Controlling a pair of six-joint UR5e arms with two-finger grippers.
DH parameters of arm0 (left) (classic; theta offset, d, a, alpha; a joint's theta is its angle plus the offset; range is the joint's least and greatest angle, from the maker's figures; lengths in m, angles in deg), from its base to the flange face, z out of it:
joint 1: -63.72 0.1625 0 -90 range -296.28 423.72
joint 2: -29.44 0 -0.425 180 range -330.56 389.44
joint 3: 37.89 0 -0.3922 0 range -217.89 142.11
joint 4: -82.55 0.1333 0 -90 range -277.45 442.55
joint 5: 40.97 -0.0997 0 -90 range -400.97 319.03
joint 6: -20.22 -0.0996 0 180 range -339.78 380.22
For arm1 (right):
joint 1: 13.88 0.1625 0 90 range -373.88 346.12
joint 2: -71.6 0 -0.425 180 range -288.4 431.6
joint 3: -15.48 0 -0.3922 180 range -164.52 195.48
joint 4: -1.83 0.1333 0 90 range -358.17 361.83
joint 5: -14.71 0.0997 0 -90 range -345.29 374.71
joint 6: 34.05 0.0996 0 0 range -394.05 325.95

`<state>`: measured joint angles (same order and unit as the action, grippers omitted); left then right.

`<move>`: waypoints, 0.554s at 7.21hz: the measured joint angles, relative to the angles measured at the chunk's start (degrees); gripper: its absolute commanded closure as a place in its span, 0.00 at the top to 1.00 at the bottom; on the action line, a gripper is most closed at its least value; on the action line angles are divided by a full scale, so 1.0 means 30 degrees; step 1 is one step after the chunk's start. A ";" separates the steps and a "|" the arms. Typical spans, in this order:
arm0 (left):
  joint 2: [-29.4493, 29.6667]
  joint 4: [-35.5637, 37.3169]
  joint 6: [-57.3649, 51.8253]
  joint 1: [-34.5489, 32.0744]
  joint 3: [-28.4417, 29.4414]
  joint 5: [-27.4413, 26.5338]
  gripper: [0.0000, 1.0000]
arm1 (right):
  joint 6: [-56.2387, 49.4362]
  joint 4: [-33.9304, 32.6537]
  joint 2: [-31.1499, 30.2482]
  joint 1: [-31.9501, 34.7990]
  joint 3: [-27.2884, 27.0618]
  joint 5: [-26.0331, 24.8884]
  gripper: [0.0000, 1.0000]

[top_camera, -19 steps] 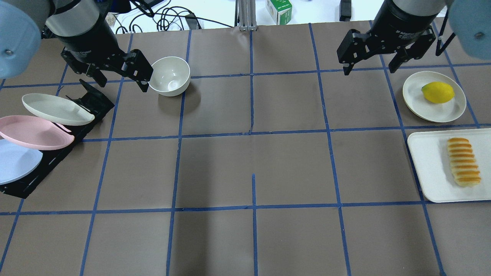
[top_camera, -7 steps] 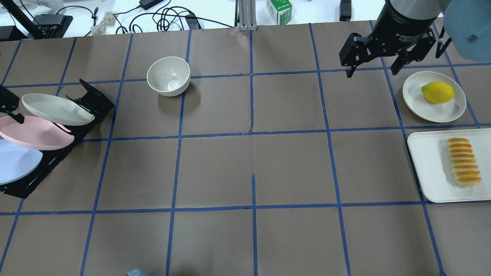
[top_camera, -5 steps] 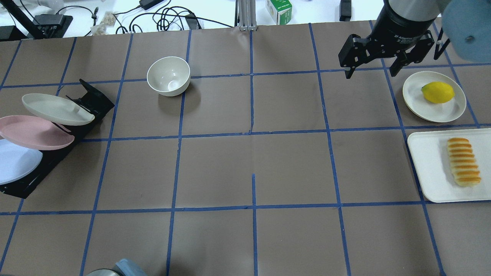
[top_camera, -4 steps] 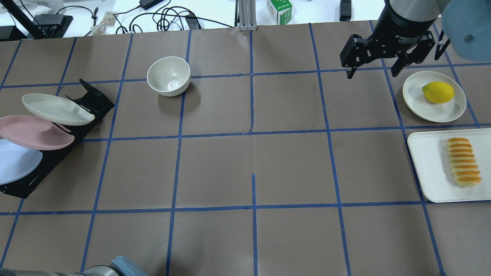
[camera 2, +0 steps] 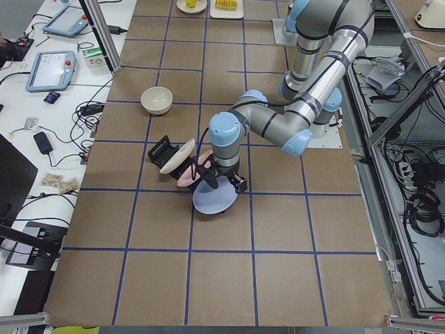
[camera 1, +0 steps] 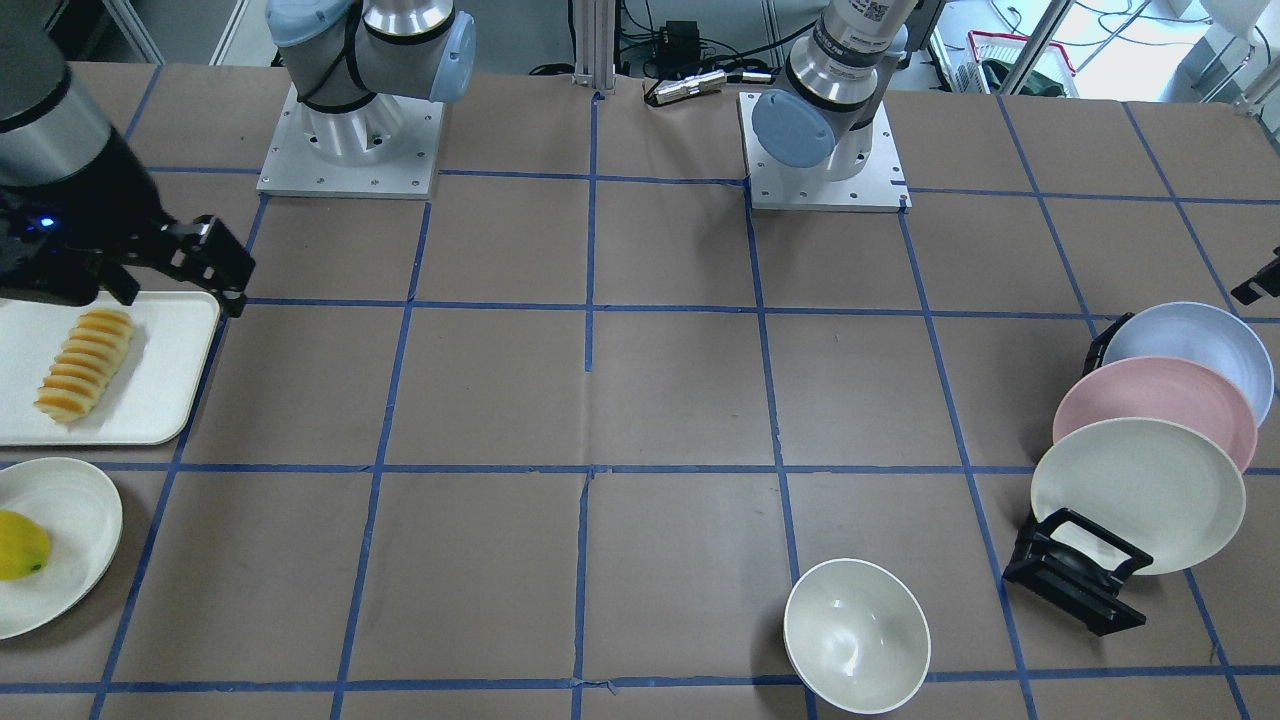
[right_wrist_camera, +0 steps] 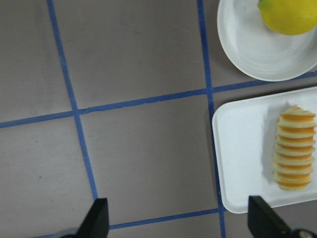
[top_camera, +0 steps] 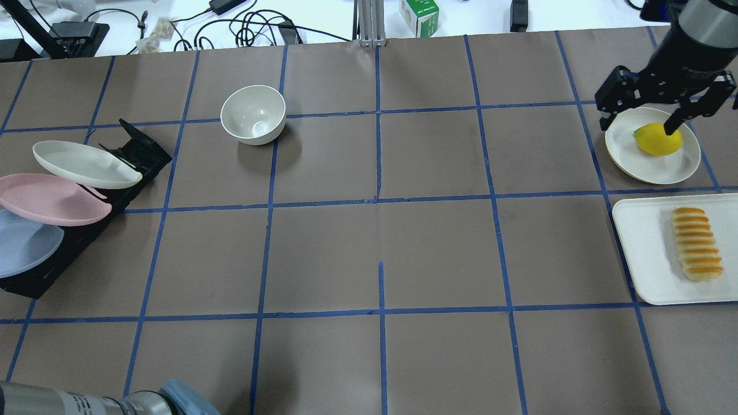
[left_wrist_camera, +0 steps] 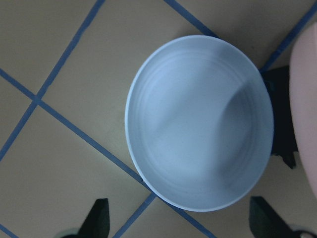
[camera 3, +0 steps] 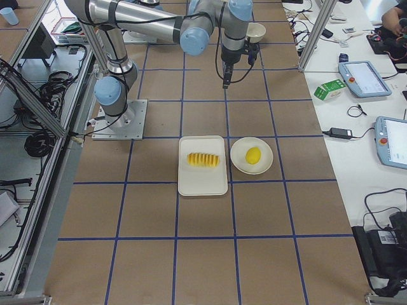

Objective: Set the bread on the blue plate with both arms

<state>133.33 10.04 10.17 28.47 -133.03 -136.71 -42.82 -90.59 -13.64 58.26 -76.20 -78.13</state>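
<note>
The bread (top_camera: 696,243) lies on a white tray (top_camera: 640,242) at the right table edge; it also shows in the right wrist view (right_wrist_camera: 294,148). The blue plate (top_camera: 23,242) leans in the nearest slot of a black rack (top_camera: 138,153) at the left edge. My right gripper (top_camera: 637,125) is open and empty, high up, and in the overhead view shows over the lemon plate, beyond the tray. My left gripper (left_wrist_camera: 181,228) is open and empty, looking straight at the blue plate (left_wrist_camera: 198,121). It is out of the overhead view; only its elbow (top_camera: 173,397) shows.
A pink plate (top_camera: 52,199) and a cream plate (top_camera: 81,164) lean in the same rack behind the blue one. A white bowl (top_camera: 253,114) stands at back left. A lemon (top_camera: 657,141) sits on a cream plate (top_camera: 622,144) beyond the tray.
My left arm has left the spot by the bowl and gone out of the overhead view to the rack side. My right gripper has moved right, over the lemon plate. Both stay open.
</note>
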 measured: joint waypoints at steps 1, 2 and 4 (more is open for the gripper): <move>0.0479 0.0539 0.1123 0.0145 -0.0175 -0.0102 1.00 | -0.0687 0.0011 0.0221 -0.0682 -0.0081 -0.0847 1.00; 0.1079 0.1455 0.1939 0.0200 -0.0244 -0.0479 1.00 | -0.1473 -0.0059 0.0458 -0.1341 -0.0122 -0.1242 1.00; 0.2397 0.3666 0.2495 0.0194 -0.0244 -0.1887 1.00 | -0.2509 -0.0165 0.1309 -0.3105 -0.0105 -0.1336 1.00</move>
<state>140.52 21.04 17.65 29.05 -133.77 -142.37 -50.35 -91.09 -9.71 48.95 -76.51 -82.14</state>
